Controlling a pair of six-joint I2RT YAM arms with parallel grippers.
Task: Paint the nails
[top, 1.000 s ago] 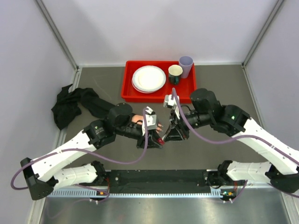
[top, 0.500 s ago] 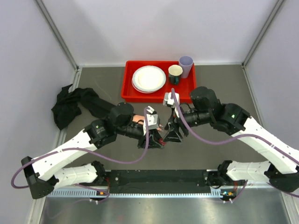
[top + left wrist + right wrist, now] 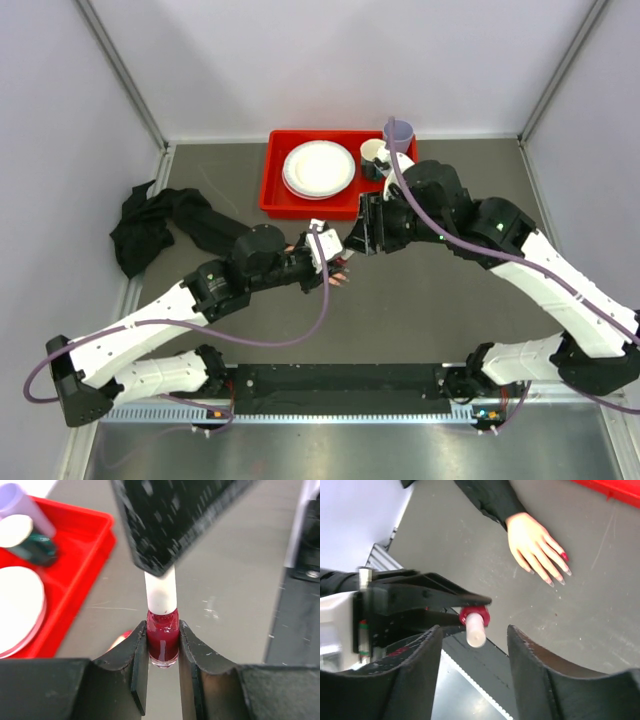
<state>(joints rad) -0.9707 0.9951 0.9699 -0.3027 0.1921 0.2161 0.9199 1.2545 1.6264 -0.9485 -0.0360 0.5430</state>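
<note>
My left gripper [image 3: 162,628] is shut on a small bottle of dark red nail polish [image 3: 163,642] with a white cap [image 3: 160,587] and holds it tilted above the table. My right gripper [image 3: 474,631] is open. Its jaws stand either side of the cap [image 3: 475,630] without touching it. The pale mannequin hand [image 3: 532,542] lies palm down on the table with its black sleeve [image 3: 487,497]. One nail [image 3: 564,556] is dark red; the others look pale. In the top view the left gripper [image 3: 337,264] and right gripper [image 3: 358,238] meet mid-table, hiding most of the hand.
A red tray [image 3: 275,195] at the back holds white plates [image 3: 318,168], a dark cup [image 3: 374,156] and a lilac cup [image 3: 398,133]. A black cloth [image 3: 145,225] lies at the left. A black rail [image 3: 340,380] runs along the near edge.
My right gripper has moved up and back toward the tray. My left gripper has carried the bottle back and followed it, so the pair now sit farther from the near edge.
</note>
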